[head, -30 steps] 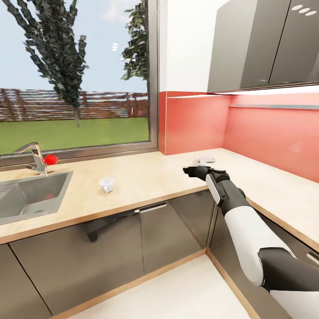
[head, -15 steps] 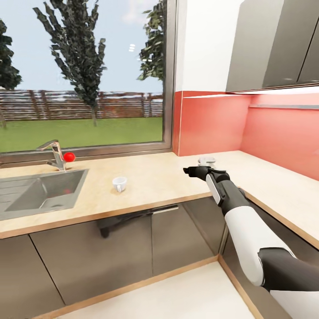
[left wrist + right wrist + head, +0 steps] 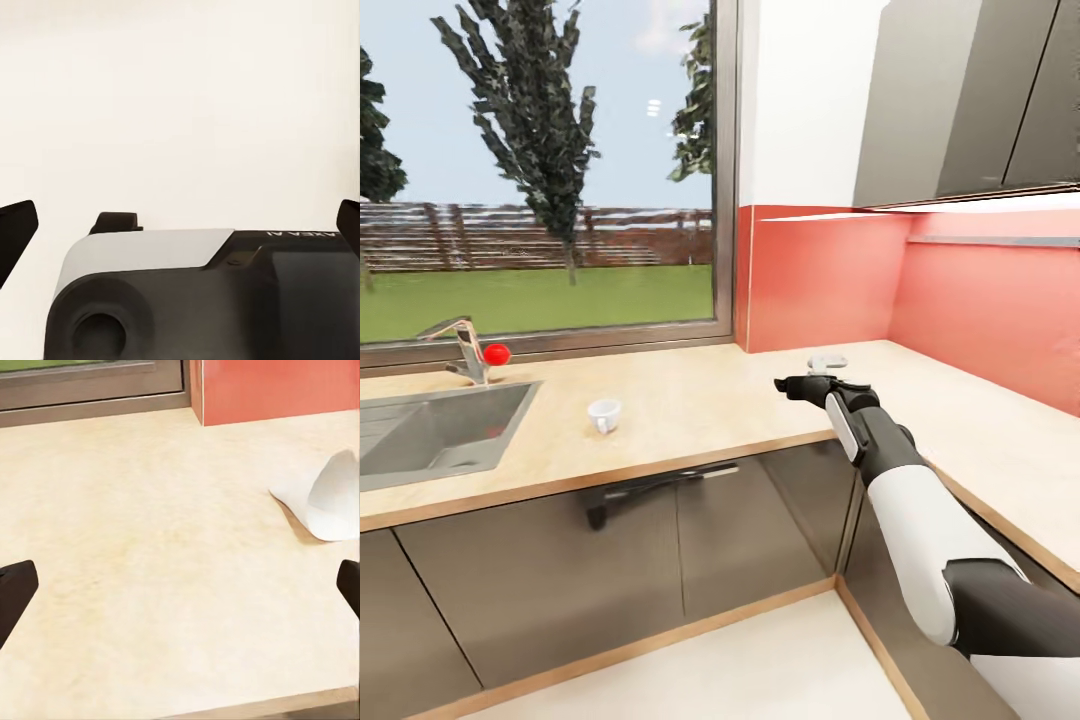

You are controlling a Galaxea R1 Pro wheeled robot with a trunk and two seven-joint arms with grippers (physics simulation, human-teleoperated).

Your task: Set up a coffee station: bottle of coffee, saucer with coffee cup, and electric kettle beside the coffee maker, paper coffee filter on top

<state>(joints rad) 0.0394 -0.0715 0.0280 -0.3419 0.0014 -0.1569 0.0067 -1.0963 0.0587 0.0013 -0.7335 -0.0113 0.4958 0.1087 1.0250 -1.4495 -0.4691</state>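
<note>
A small white coffee cup (image 3: 603, 414) sits on the beige countertop (image 3: 700, 400) to the right of the sink. Near the corner of the counter lies a white paper coffee filter (image 3: 826, 362), cone-shaped in the right wrist view (image 3: 330, 499). My right gripper (image 3: 792, 385) hovers just in front of the filter, a little above the counter. It is open (image 3: 180, 585), its dark fingertips (image 3: 15, 592) spread wide with nothing between them. My left gripper (image 3: 180, 225) is open too, with a pale surface and part of my own arm (image 3: 202, 300) in front of it.
A steel sink (image 3: 430, 435) with a faucet (image 3: 460, 350) and a red ball (image 3: 497, 354) sits at the left under the window. A red backsplash (image 3: 960, 290) and grey wall cabinets (image 3: 970, 100) close the corner. Grey base cabinets (image 3: 660, 540) stand below.
The head view swung left and then back right, so the whole picture shifted. My right arm keeps its pose and the gripper stays open; cup and filter lie where they were.
</note>
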